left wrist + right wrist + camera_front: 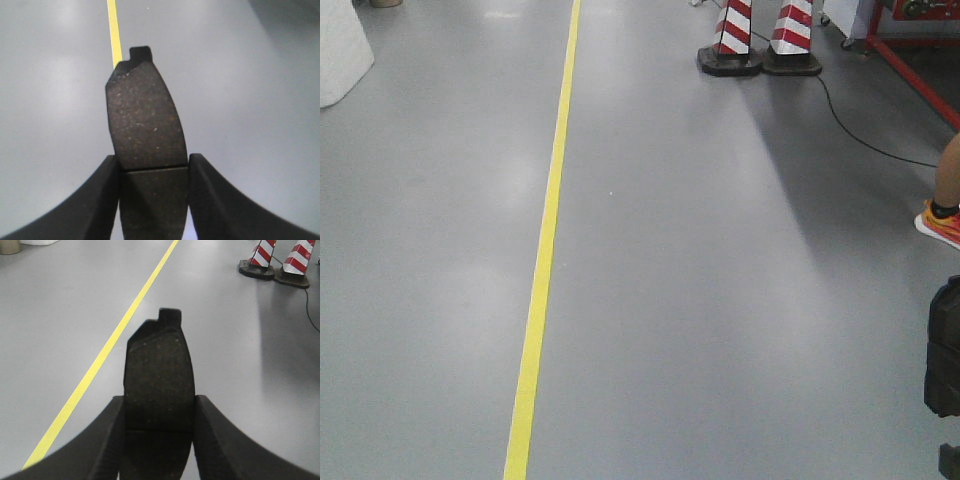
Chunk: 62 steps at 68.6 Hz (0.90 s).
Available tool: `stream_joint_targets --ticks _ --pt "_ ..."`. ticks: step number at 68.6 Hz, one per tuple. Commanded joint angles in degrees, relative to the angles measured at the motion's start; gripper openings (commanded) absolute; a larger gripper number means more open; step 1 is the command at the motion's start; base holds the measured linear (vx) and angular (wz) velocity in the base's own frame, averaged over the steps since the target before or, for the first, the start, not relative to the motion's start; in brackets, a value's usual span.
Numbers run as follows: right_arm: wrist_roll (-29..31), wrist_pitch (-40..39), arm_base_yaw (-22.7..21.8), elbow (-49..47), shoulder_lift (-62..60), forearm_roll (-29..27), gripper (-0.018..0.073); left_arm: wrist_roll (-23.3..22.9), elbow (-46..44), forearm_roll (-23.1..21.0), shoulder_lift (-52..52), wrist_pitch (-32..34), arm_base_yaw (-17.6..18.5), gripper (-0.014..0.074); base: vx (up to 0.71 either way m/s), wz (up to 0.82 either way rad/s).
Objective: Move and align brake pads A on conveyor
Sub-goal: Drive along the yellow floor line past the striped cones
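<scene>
Where the left wrist view begins, at its bottom edge, you see the left gripper (153, 164) closed to the width of the left-hand brake pad (145, 115). Its two black fingers (102, 195) press the pad's long edges close to the thin groove. The speckled dark pad stands up the middle of the frame with its notched tab at the top. Behind it is the grey floor (250, 100), and a yellow floor line (115, 30) runs off the top edge. Your right gripper (159, 407) is set the same way: its ribbed fingers (215, 440) are clamped on the right-hand brake pad (159, 365), tab uppermost at frame centre. Beyond that pad the yellow line crosses from lower left to the top. Two red-and-white traffic cones (262, 260) stand at the upper right, with a black cable (311, 310) trailing down from them. In the front view an orange shoe (940, 222) shows at the right edge
</scene>
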<state>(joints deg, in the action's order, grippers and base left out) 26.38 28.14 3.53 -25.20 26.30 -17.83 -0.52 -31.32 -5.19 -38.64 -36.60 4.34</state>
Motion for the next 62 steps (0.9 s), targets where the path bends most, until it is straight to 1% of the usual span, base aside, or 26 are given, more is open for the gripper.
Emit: stream_joint_targets --ticks 1,22,62 --pt "0.3 -4.92 -0.16 -1.92 0.2 -0.94 -0.0003 -0.03 -1.72 -0.5 0.19 4.37 0.3 0.006 0.52 -0.04" --pt "0.3 -4.45 -0.16 -1.92 0.2 -0.94 -0.0003 -0.03 -1.72 -0.5 0.19 4.35 0.3 0.006 0.51 -0.01" --pt "0.3 -4.45 -0.16 -1.92 0.2 -0.94 -0.0003 -0.03 -1.72 -0.5 0.19 4.41 0.3 0.006 0.55 0.07"
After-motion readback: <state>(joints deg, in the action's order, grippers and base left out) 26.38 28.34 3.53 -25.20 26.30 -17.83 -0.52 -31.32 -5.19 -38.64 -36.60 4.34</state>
